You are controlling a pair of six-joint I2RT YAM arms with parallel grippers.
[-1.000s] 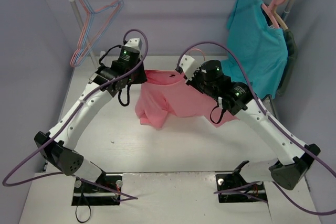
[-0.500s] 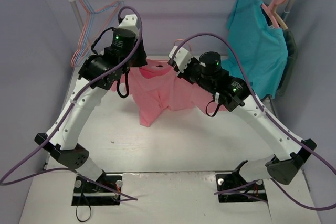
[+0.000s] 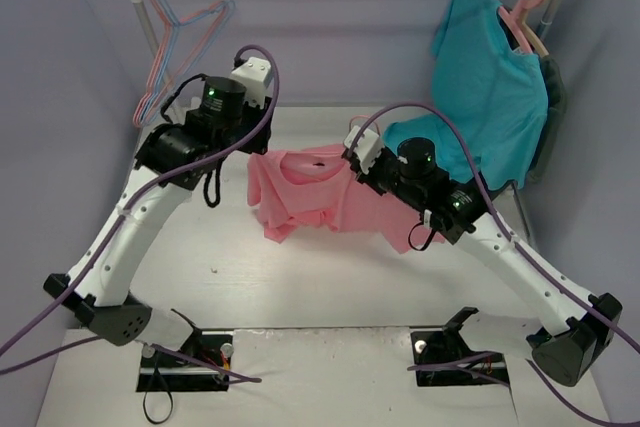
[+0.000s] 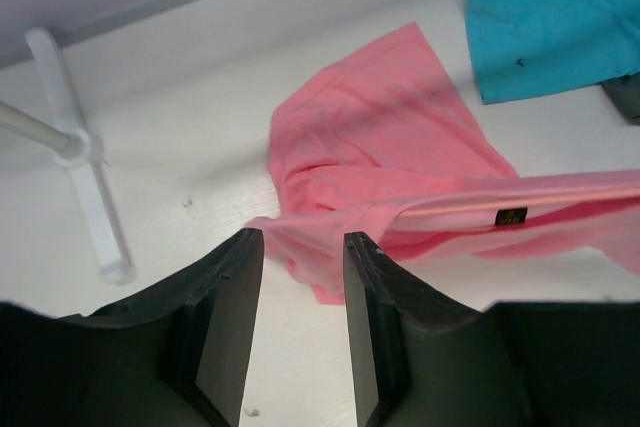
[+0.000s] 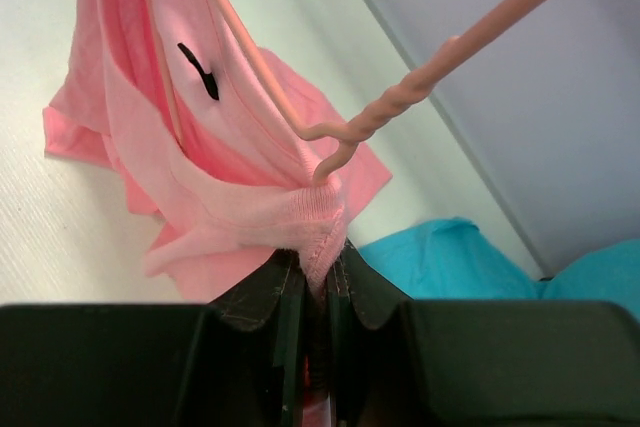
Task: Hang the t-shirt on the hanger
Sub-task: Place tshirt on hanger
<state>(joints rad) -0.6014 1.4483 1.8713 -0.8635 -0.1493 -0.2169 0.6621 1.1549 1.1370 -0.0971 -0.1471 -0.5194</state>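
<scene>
In the centre of the top view, the t-shirt point(image 3: 318, 197) is partly raised off the table point(image 3: 200, 237), its collar end lifted toward the right and the rest trailing on the surface. In the lower middle of the right wrist view, the right gripper point(image 5: 315, 269) is pinched tight on the collar cloth just under the twisted neck of the hanger point(image 5: 385, 117), probably so that wire and cloth do not part. Whether the wire itself is clamped, I cannot tell. One hanger arm runs down inside the neck opening. At the bottom of the left wrist view, the left gripper point(image 4: 302, 242) hovers with fingers spread and nothing between them, above the shirt's near edge. It looks placed to take a shoulder and draw it over the wire.
</scene>
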